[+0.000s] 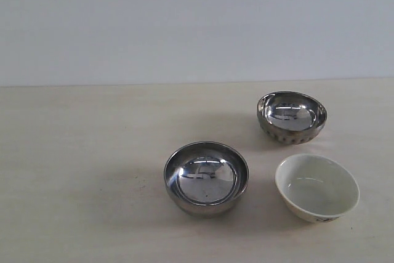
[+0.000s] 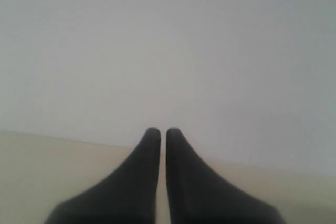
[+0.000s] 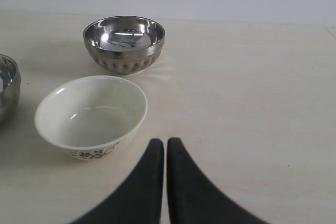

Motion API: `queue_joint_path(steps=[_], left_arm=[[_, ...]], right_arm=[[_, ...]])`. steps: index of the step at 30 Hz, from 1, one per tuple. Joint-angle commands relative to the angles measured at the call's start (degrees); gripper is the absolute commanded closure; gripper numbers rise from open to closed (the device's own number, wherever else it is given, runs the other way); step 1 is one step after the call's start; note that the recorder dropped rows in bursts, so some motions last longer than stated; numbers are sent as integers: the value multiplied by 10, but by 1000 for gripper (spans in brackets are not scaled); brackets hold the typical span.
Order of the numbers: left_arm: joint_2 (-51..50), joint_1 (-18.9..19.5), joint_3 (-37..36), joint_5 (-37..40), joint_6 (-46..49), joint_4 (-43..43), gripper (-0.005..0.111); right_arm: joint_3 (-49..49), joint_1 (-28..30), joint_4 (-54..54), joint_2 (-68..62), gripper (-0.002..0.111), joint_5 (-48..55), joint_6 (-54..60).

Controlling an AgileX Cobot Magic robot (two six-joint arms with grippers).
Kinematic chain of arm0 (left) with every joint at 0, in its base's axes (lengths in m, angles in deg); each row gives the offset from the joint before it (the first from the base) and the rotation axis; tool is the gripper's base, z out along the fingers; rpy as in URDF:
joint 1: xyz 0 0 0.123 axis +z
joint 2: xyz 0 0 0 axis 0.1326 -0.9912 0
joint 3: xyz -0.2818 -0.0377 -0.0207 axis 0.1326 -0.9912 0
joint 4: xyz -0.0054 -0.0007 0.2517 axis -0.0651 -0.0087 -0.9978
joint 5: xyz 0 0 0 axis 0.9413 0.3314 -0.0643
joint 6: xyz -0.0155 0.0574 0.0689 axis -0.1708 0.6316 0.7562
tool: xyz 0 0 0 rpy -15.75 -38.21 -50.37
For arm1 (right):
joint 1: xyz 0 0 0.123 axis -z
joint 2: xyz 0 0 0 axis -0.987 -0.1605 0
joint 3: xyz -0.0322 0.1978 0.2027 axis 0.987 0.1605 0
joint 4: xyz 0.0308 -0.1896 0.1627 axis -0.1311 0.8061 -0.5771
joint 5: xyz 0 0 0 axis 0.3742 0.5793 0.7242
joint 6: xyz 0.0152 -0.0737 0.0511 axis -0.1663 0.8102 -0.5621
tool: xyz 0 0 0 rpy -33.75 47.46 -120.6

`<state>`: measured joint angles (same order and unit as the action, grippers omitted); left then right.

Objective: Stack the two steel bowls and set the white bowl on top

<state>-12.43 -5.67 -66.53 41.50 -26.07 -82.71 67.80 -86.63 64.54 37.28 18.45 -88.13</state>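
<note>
A smooth-sided steel bowl (image 1: 206,178) stands upright near the middle of the pale table (image 1: 74,170). The dimpled steel bowl (image 1: 291,117) (image 3: 124,43) sits farther back on the right. The white bowl (image 1: 317,187) (image 3: 91,117), with a dark floral mark low on its outside, stands at the front right. All are empty and apart. My right gripper (image 3: 165,141) is shut, empty, held in the air short of the white bowl. The smooth bowl's edge (image 3: 7,88) shows at that view's border. My left gripper (image 2: 163,130) is shut, facing the wall, no bowl near it. Neither gripper shows in the exterior view.
A plain grey-white wall (image 1: 197,23) rises behind the table's far edge. Bare tabletop stretches across the left half of the exterior view and to the far side of my right gripper in the right wrist view.
</note>
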Motion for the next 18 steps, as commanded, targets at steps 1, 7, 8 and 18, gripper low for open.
queue_joint_path(steps=[1, 7, 8, 18], left_arm=[[5, 2, -15, 0, -28, -32, 103], [5, 2, -28, 8, 52, -11, 103], [5, 2, -28, 23, 69, 7, 103], [5, 2, -28, 111, 136, 38, 103]], right_arm=[[0, 2, 0, 3, 108, -2, 4], [0, 2, 0, 3, 108, -2, 4], [0, 2, 0, 3, 108, -2, 4], [0, 2, 0, 3, 108, -2, 4]])
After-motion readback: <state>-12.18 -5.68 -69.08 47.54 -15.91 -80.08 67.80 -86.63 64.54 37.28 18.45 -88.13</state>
